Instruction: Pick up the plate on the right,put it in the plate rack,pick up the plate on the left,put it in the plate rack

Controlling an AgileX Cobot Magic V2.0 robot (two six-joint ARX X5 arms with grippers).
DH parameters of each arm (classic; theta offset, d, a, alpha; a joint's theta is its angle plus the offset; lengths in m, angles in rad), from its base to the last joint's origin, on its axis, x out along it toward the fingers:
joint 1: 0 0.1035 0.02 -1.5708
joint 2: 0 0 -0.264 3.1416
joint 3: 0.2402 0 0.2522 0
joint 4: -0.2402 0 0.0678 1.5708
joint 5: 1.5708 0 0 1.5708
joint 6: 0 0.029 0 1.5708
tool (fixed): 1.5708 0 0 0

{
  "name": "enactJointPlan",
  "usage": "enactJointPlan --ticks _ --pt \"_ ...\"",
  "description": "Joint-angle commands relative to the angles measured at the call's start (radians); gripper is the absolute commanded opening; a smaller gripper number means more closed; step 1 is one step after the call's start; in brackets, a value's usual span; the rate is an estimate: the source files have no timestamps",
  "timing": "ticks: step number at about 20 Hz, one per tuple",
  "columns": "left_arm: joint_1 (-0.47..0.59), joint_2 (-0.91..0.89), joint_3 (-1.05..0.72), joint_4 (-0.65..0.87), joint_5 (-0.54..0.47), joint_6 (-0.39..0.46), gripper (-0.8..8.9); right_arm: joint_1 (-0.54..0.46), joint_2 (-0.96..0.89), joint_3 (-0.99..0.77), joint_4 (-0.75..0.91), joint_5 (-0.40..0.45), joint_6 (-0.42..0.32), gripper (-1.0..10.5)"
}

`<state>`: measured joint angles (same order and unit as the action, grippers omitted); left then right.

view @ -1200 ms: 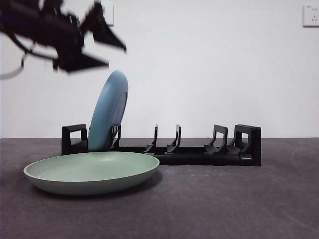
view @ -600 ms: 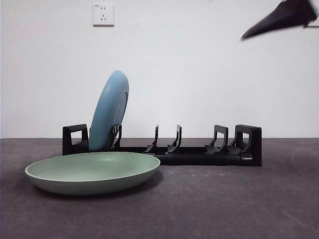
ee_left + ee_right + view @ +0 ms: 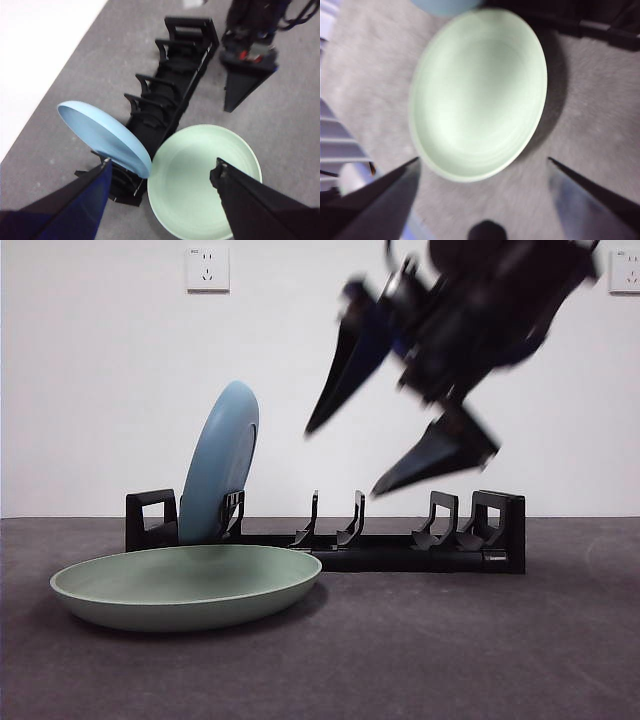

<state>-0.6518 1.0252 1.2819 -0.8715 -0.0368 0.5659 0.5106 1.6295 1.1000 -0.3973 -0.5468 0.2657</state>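
My right gripper (image 3: pixel 410 455), jaws spread wide and holding nothing, hangs above the plate rack (image 3: pixel 400 540), angled toward the green plate (image 3: pixel 185 585) lying flat on the worktop (image 3: pixel 480 650) just before it. The blue plate (image 3: pixel 220 465) already leans upright in an end slot. My left gripper (image 3: pixel 160 175), also parted and unloaded, waits high.

One plate (image 3: pixel 220 462) is stood on edge in the left end of the plate rack (image 3: pixel 400 540); the other plate (image 3: pixel 185 585) is laid flat right in front, on the table (image 3: pixel 480 640).
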Motion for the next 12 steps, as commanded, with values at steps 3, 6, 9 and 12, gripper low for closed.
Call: enactJointPlan --ticks 3,6,9,12 --pt "-0.035 0.001 0.002 0.003 -0.015 0.013 3.45 0.007 0.157 -0.002 0.109 0.002 0.033 3.4" --pt "-0.036 0.001 0.002 0.006 -0.014 0.011 3.45 0.007 0.222 -0.002 0.14 -0.001 0.037 3.4" --pt "-0.036 0.001 0.002 0.011 -0.014 0.01 3.45 0.011 0.244 -0.002 0.189 0.0 0.06 2.2" --pt "-0.036 0.001 0.002 0.023 -0.014 0.01 3.45 0.015 0.245 -0.002 0.219 -0.001 0.095 2.2"
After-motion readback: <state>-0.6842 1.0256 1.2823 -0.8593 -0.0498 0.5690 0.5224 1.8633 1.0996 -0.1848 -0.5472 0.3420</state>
